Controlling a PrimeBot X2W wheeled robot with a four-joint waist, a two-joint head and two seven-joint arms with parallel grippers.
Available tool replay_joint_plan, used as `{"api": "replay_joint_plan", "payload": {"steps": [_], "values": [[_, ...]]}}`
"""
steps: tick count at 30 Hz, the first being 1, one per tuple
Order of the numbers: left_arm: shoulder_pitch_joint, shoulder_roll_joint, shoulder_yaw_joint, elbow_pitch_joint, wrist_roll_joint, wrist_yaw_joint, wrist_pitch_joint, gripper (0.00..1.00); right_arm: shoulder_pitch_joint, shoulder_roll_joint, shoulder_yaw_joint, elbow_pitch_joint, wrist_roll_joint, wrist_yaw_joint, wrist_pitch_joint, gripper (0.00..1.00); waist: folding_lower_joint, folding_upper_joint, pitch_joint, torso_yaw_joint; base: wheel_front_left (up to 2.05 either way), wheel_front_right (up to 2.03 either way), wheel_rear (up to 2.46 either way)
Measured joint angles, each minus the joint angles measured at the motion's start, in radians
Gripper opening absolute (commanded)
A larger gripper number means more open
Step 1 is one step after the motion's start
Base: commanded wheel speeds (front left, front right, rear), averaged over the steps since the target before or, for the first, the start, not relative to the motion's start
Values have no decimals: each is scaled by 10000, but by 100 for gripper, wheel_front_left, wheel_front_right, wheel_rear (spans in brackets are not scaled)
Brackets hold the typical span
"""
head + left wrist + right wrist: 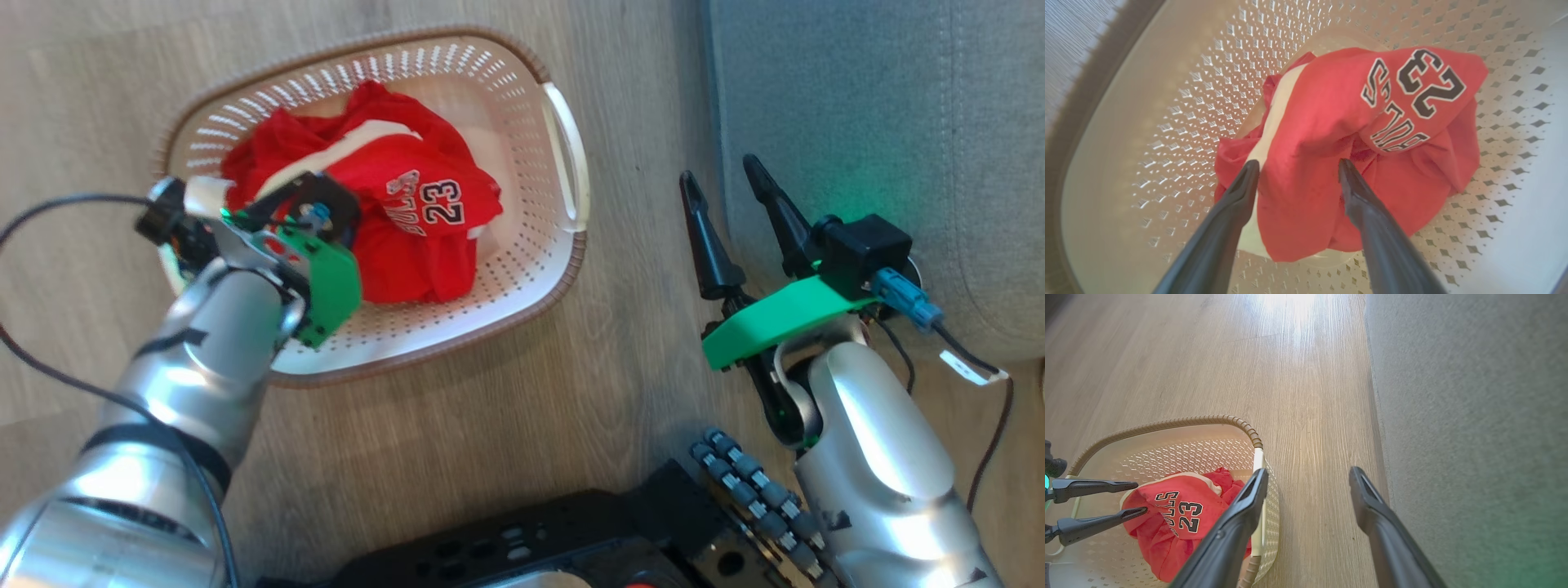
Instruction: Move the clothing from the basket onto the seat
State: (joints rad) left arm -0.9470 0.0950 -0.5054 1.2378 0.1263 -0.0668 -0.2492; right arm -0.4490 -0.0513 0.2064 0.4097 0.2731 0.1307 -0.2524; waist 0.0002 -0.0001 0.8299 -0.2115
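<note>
Clothing (408,220) lies in the basket (457,336), left claw (1298,167) agape and seemingly touching it, right claw (718,169) agape by the seat (857,106).

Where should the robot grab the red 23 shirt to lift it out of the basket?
Probably the puffed-up fold in the middle of the jersey, coming straight down from above. It lies bunched in a heap in the basket, so that ridge stands highest, and the open left gripper has a finger on each side of it.
</note>
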Motion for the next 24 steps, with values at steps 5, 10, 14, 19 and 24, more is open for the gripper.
{"api": "replay_joint_plan", "payload": {"steps": [5, 10, 14, 19, 24], "values": [[-460, 109, -132, 372, 75, -13, 257, 100, -101, 6, 290, -228, 134, 2, 0, 100, -1, 0, 432, -298, 0, 0, 0], [-630, 148, -286, 466, 73, -226, 744, 100, -109, 115, 313, -504, 345, 8, 0, 100, -1, 0, 690, -585, 0, 0, 0], [-761, 148, -468, 552, 73, -366, 1287, 100, -55, 144, 213, -711, 274, 8, 0, 100, -1, 0, 833, -614, 0, 0, 0], [-801, 132, -263, 581, -316, -359, 1693, 100, 55, 144, 142, -876, 255, 8, -27, 100, -1, 0, 940, -574, 0, 0, 0], [-799, 138, -301, 596, -385, -368, 2098, 44, 58, 144, 132, -871, 303, 10, -31, 100, -1, 0, 956, -578, 0, 0, 0]]}}
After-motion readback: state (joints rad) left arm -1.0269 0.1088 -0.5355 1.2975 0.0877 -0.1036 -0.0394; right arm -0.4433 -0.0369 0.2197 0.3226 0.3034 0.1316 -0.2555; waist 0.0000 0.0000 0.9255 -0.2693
